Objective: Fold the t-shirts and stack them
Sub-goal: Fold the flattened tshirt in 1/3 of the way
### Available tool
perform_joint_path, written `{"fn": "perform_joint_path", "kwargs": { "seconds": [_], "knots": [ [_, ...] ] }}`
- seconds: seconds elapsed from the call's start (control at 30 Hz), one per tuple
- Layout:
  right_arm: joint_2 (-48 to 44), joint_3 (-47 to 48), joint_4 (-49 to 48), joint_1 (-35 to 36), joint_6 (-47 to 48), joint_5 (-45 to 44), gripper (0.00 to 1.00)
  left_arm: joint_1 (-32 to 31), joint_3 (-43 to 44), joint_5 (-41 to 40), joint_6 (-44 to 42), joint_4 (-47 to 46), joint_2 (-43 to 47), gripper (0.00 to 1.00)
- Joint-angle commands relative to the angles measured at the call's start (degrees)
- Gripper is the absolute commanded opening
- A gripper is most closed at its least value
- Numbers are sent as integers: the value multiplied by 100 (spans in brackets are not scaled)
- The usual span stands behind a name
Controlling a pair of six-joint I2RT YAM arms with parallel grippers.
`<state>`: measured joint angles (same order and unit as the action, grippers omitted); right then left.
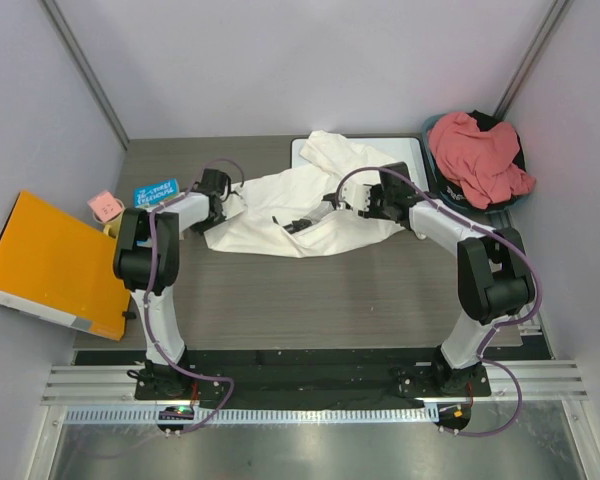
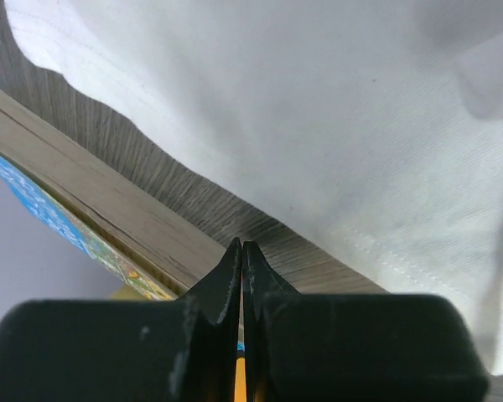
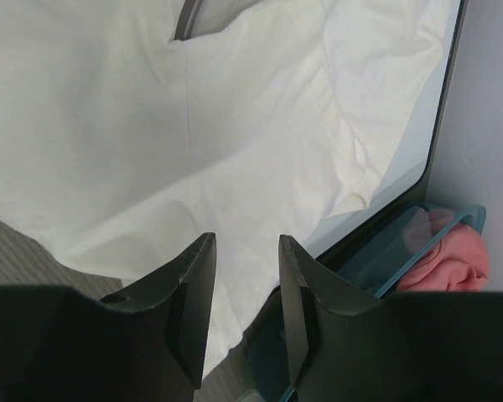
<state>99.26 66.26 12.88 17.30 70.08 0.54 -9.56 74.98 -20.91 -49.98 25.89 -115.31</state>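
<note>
Behind white t-shirt (image 1: 298,208): whiteboard (image 1: 407,155), basket (image 1: 496,209) with pink t-shirt (image 1: 477,155).

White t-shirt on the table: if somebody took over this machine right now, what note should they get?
Left gripper: shut on nothing, beside the hem of the large plain white cloth t-shirt.
Right gripper: open, above that shirt, holding nothing.
The white shirt lies rumpled on the grey wood-grain table, partly over the glossy whiteboard.
Salmon pink-red cloth t-shirt: bunched in the teal basket, far right.
Done: nothing folded.
Left: fold all the t-shirts, stack them.
</note>
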Motion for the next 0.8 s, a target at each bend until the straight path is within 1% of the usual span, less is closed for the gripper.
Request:
{"fn": "perform_joint_path", "kwargs": {
  "seconds": [0.0, 0.23, 0.33, 0.43, 0.57, 0.63, 0.67, 0.7, 0.73, 0.77],
  "knots": [
    [-302, -52, -137, 19, -47, -27, 41, 112, 122, -335, -144, -207, 43, 0],
    [-311, -25, -163, 10, -12, -27, 41, 341, -106, -940, -162, -154, 79, 0],
    [-311, -8, -155, 10, 5, -27, 41, 411, -150, -1064, -153, -67, 44, 0],
    [-311, 10, -172, 10, 23, -27, 41, 446, -177, -995, -144, -31, 96, 0],
    [-302, 27, -172, 10, 49, -36, 41, 411, -98, -617, -74, 100, 280, 0],
    [-320, 19, -172, 2, 58, -27, 41, 332, -132, -284, -82, 144, 403, 1],
    [-320, 1, -172, 1, 67, -27, 41, 297, -150, -143, -82, 136, 552, 4],
    [-329, 1, -181, 10, 84, -27, 42, 219, -176, 84, -109, 136, 623, 9],
    [-337, -34, -164, 2, 102, -219, 42, 183, -220, 217, -144, 136, 702, 23],
    [-346, -52, -172, 10, 111, -238, 45, 139, -229, 314, -153, 144, 824, 29]
  ]
}}
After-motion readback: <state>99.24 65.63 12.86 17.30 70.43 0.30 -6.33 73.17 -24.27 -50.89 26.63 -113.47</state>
